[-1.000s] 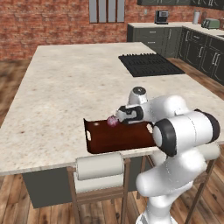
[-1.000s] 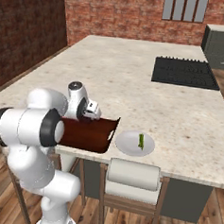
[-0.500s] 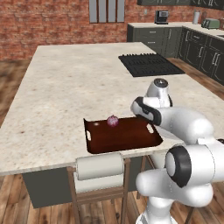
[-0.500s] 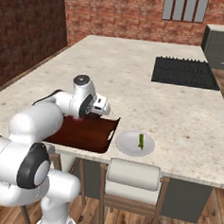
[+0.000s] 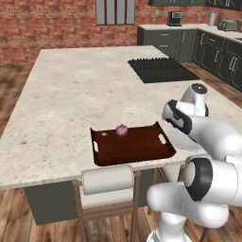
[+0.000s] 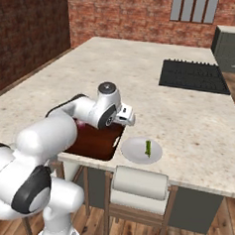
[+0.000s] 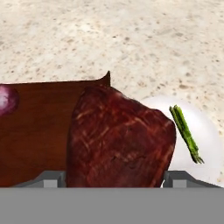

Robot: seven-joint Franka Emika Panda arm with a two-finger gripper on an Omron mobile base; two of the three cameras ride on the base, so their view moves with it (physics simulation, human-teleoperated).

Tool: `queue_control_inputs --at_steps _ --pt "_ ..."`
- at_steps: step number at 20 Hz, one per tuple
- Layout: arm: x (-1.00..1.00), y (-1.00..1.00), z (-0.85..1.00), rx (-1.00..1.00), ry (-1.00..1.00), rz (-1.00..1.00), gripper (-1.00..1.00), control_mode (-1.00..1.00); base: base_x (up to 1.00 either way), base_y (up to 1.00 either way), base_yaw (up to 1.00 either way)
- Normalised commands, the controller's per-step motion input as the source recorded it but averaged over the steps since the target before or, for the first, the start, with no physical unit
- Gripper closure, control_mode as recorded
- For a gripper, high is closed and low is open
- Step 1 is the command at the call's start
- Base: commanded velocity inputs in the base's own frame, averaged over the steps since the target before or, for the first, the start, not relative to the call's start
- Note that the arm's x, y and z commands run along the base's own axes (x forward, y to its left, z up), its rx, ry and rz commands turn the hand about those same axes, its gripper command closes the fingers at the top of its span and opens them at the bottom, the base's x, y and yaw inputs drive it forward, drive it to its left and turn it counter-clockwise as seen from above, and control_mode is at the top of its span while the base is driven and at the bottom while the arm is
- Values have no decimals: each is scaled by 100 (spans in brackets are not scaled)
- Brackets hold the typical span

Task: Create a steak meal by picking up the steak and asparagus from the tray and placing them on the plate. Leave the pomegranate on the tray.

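From the left base view, one tray (image 5: 133,146) lies at the near edge of the worktop (image 5: 80,90) with a single pomegranate (image 5: 121,130) on it. From the right base view, one plate (image 6: 141,150) sits just beside the tray, carrying one asparagus (image 6: 147,148) stalk. Seen from the hand view, the fingers (image 7: 50,179) hold one steak (image 7: 120,140) between them, above the tray's end and the plate's edge.

Item count, island counter

We count one tray (image 5: 142,150), one pomegranate (image 5: 122,131) on it toward 11 o'clock, one plate (image 6: 134,151), one asparagus (image 6: 147,148) stalk on the plate, one steak (image 7: 120,140), and two stools (image 5: 107,179) at the counter edge.
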Motion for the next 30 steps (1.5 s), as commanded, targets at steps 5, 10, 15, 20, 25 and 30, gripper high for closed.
queue_control_inputs --at_steps 5,10,15,20,25,30 --pt "0 -64 -17 0 6 0 100 -100 0 0 0" --pt "0 -53 -18 0 7 0 100 -100 0 0 0" --pt "0 -16 -34 -1 10 2 100 -100 0 0 0" --pt "0 0 -41 0 7 5 100 -100 0 0 0" --pt "2 0 -28 0 1 5 100 -100 0 0 0" --pt "5 0 -31 0 0 6 100 -100 0 0 0"
